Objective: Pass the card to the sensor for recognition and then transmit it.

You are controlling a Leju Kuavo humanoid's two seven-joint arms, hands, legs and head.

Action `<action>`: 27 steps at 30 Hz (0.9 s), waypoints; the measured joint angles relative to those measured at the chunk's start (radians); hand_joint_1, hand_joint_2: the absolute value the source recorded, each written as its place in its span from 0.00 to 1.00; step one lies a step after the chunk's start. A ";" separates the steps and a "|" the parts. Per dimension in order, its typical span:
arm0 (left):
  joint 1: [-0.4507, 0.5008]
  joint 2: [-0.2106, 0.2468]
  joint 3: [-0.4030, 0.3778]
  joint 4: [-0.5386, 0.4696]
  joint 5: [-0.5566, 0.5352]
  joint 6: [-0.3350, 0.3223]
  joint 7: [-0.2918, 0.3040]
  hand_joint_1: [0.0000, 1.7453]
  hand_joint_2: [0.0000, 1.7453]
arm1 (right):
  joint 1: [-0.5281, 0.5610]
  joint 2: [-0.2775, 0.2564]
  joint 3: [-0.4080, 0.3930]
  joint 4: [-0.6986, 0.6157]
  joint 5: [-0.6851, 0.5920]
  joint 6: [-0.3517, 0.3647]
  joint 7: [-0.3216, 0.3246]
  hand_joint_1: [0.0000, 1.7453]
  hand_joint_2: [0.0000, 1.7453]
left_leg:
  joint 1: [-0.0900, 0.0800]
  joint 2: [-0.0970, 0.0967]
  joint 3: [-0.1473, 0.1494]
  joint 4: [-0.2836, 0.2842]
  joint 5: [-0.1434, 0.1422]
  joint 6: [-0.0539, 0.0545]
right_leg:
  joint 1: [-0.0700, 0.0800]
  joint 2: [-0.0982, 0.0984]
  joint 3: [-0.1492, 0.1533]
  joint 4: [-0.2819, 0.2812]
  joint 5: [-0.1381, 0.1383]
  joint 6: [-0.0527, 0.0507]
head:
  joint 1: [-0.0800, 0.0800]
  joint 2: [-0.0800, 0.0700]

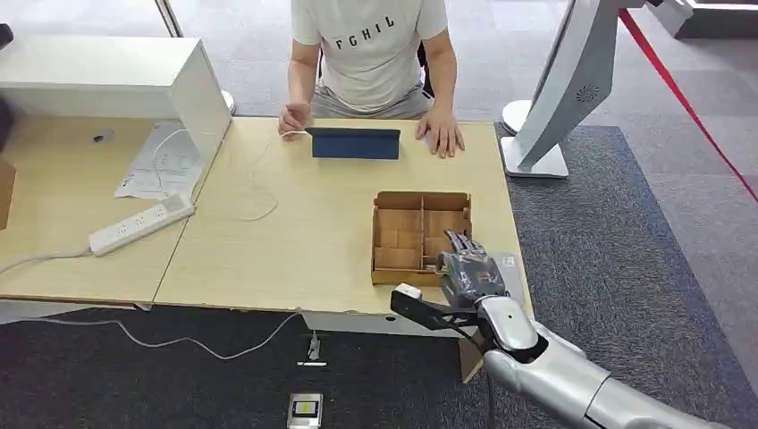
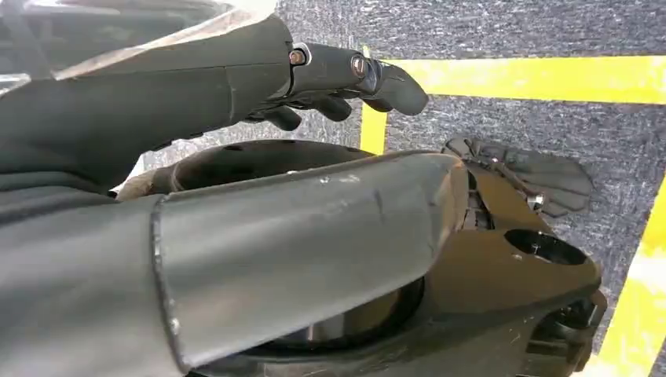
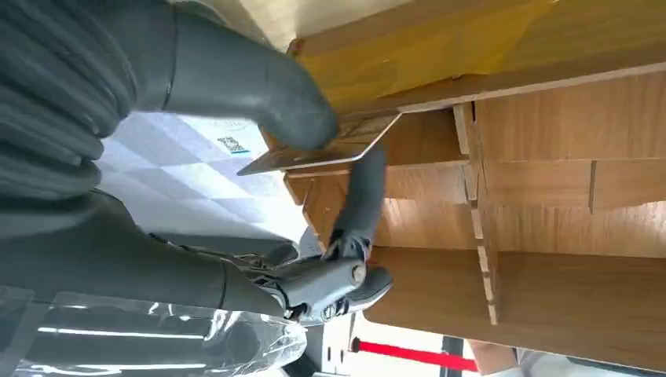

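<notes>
My right hand is over the near right corner of the open wooden divided box at the table's front right. In the right wrist view its thumb and a dark finger pinch a thin card by one edge, just above the box's compartments. The card lies nearly flat and is hidden by the hand in the head view. A dark blue flat sensor device stands at the table's far edge, in front of a seated person. My left hand hangs over the floor, fingers extended, holding nothing.
The person's hands rest on the table either side of the sensor. A white power strip, papers and a white cabinet are on the left. A white stand and a red barrier strap are right of the table.
</notes>
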 joint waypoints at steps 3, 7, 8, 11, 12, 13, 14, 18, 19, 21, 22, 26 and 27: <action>0.000 0.000 0.000 0.000 0.000 0.000 0.000 0.00 0.00 | -0.005 0.000 0.000 0.000 0.000 0.003 -0.002 1.00 1.00 | 0.000 0.000 0.000 0.000 0.000 0.000 | 0.000 0.000 0.000 0.000 0.000 0.000 | 0.000 0.000; 0.000 0.000 0.000 0.000 0.000 0.000 0.003 0.00 0.00 | -0.005 0.002 0.000 0.000 -0.003 0.010 -0.006 1.00 1.00 | 0.000 0.000 0.000 0.000 0.000 0.000 | 0.000 0.000 0.000 0.000 0.000 0.000 | 0.000 0.000; 0.000 0.000 0.000 0.000 0.000 0.000 0.003 0.00 0.00 | -0.005 0.002 0.000 0.000 -0.004 0.010 -0.008 1.00 1.00 | 0.000 0.000 0.000 0.000 0.000 0.000 | 0.000 0.000 0.000 0.000 0.000 0.000 | 0.000 0.000; 0.000 0.000 0.000 0.000 0.000 0.002 0.003 0.00 0.00 | -0.005 0.003 0.000 0.000 -0.004 0.011 -0.009 1.00 1.00 | 0.000 0.000 0.000 0.000 0.000 0.000 | 0.000 0.000 0.000 0.000 0.000 0.000 | 0.000 0.000; 0.000 0.000 0.000 0.000 0.000 0.002 0.003 0.00 0.00 | -0.005 0.004 0.000 0.000 -0.004 0.011 -0.010 1.00 1.00 | 0.000 0.000 0.000 0.000 0.000 0.000 | 0.000 0.000 0.000 0.000 0.000 0.000 | 0.000 0.000; 0.000 0.000 0.000 0.000 0.000 0.002 0.003 0.00 0.00 | -0.005 0.004 0.000 0.000 -0.004 0.011 -0.010 1.00 1.00 | 0.000 0.000 0.000 0.000 0.000 0.000 | 0.000 0.000 0.000 0.000 0.000 0.000 | 0.000 0.000; 0.000 0.000 0.000 0.000 0.000 0.002 0.003 0.00 0.00 | -0.005 0.005 0.001 0.000 -0.004 0.010 -0.010 1.00 1.00 | 0.000 0.000 0.000 0.000 0.000 0.000 | 0.000 0.000 0.000 0.000 0.000 0.000 | 0.000 0.000; 0.000 0.000 0.000 0.000 0.000 0.003 0.000 0.00 0.00 | -0.003 0.005 0.001 0.000 -0.004 0.009 -0.010 1.00 1.00 | 0.000 0.000 0.000 0.000 0.000 0.000 | 0.000 0.000 0.000 0.000 0.000 0.000 | 0.000 0.000; 0.000 0.000 0.000 0.000 0.000 0.003 0.000 0.00 0.00 | -0.002 0.005 0.001 -0.001 -0.004 0.008 -0.009 1.00 1.00 | 0.000 0.000 0.000 0.000 0.000 0.000 | 0.000 0.000 0.000 0.000 0.000 0.000 | 0.000 0.000; 0.000 0.000 -0.001 0.000 0.000 0.005 0.000 0.00 0.00 | 0.001 0.007 0.002 -0.001 -0.004 0.007 -0.006 1.00 1.00 | 0.000 0.000 0.000 0.000 0.000 0.000 | 0.000 0.000 0.000 0.000 0.000 0.000 | 0.000 0.000; 0.000 0.000 -0.001 0.000 0.000 0.005 -0.001 0.00 0.00 | 0.001 0.008 0.002 -0.001 -0.004 0.007 -0.005 1.00 1.00 | 0.000 0.000 0.000 0.000 0.000 0.000 | 0.000 0.000 0.000 0.000 0.000 0.000 | 0.000 0.000; 0.000 0.000 -0.001 0.000 0.000 0.005 -0.005 0.00 0.00 | 0.005 0.009 0.003 -0.002 0.002 -0.003 -0.003 1.00 1.00 | 0.000 0.000 0.000 0.000 0.000 0.000 | 0.000 0.000 0.000 0.000 0.000 0.000 | 0.000 0.000; 0.000 0.000 -0.001 0.000 0.000 0.004 -0.007 0.00 0.00 | 0.008 0.009 0.004 -0.002 0.008 -0.013 -0.003 1.00 1.00 | 0.000 0.000 0.000 0.000 0.000 0.000 | 0.000 0.000 0.000 0.000 0.000 0.000 | 0.000 0.000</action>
